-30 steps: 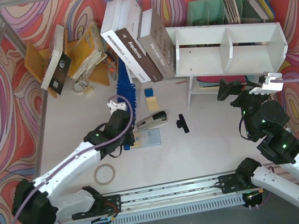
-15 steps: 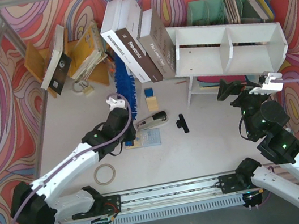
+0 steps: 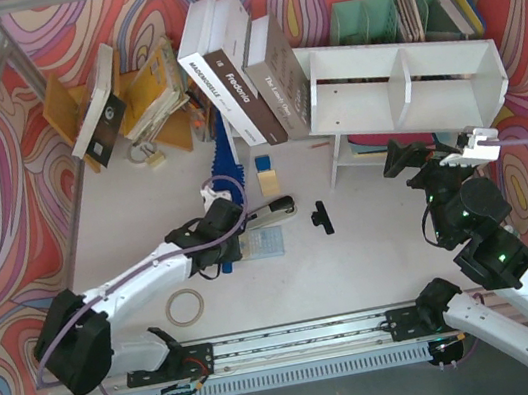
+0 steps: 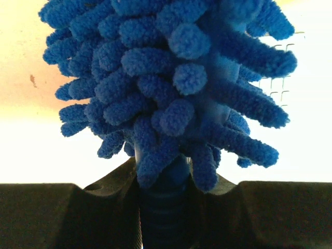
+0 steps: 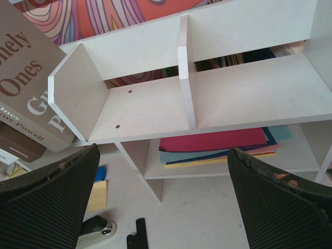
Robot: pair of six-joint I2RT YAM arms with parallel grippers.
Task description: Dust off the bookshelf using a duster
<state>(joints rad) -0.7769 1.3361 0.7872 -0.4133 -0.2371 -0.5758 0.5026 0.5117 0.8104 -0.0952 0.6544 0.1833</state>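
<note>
3 books (image 3: 244,79) beside bookshelf (image 3: 359,100): "MADEMOISELLE", "Lonely Ones"; left jaws clamp duster (image 4: 176,93).

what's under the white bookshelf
A flat stack of coloured sheets lies under the bookshelf, a red one on top. Of the blue, teal and yellow ones beneath, only edges show; the shelf board hides the rest.

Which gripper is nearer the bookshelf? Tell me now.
Right. The right gripper hangs open just in front of the bookshelf, facing its compartments; the left gripper, shut on the duster, is well off to its left.
</note>
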